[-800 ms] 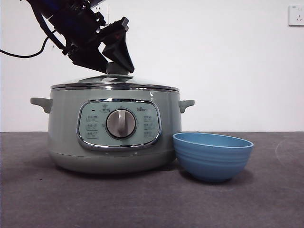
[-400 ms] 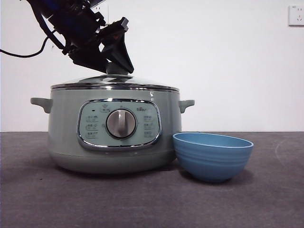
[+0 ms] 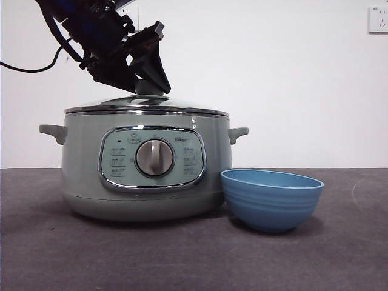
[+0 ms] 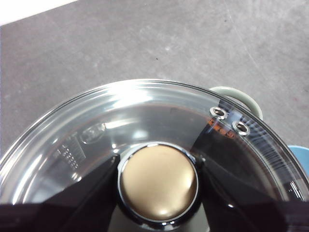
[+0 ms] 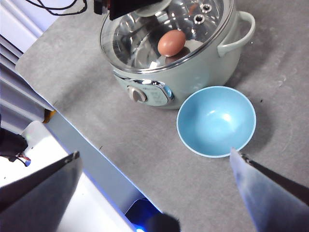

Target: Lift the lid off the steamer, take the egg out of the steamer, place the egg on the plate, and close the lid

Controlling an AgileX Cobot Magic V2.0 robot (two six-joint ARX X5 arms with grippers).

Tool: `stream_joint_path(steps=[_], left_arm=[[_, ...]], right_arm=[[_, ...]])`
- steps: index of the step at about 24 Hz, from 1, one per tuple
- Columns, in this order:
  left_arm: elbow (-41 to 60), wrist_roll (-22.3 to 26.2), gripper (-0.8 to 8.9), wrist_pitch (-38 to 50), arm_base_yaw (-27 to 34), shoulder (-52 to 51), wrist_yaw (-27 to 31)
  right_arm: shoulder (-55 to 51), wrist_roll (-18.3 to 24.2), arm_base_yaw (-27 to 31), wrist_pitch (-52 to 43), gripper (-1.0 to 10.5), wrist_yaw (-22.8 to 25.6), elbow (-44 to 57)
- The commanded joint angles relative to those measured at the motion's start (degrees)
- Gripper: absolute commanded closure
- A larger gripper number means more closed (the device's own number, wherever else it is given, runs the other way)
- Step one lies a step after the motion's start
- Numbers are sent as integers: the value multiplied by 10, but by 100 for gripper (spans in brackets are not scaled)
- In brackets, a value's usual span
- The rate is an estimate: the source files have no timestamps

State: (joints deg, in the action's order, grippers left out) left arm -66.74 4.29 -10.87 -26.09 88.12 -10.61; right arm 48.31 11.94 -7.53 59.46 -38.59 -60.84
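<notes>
- Grey table [image 3: 182, 254] under everything, plain white wall behind, a wall socket [image 3: 377, 19] high at the corner of the front view.
- Sitting on the table: steamer [image 3: 142, 163], sage-green, side handles out to either side, control panel with its central dial [image 3: 154, 157] facing the front camera.
- Resting on the steamer's rim, level and closed: lid [image 3: 145, 107], clear glass with a chrome edge.
- Seen through the glass from the right wrist camera: brown egg [image 5: 171, 42] lying inside the steamer.
- Standing just beside the steamer on the table, on the side away from the arm at work: plate [image 3: 271, 199], a deep blue bowl, upright, nothing in it; cannot tell whether touching the steamer or a sliver apart.
- Reaching down at a slant onto the lid's centre: left tool [image 4: 158, 186], jaws apart, one on each side of the knob [image 4: 159, 182], close against its chrome collar; cannot tell whether actually pressing.
- Held high over the table, well apart from steamer and plate: right tool [image 5: 154, 166], jaws spread wide, gripping nothing.
</notes>
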Motion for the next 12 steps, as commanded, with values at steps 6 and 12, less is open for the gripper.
stream_joint_path(steps=[6, 12], left_arm=[[-74, -2, 822, -29, -2, 1, -1], [-146, -2, 822, -90, -2, -3, 0]], right_arm=[[1, -1, -2, -4, 380, 0, -2], [1, -1, -2, -5, 380, 0, -2]])
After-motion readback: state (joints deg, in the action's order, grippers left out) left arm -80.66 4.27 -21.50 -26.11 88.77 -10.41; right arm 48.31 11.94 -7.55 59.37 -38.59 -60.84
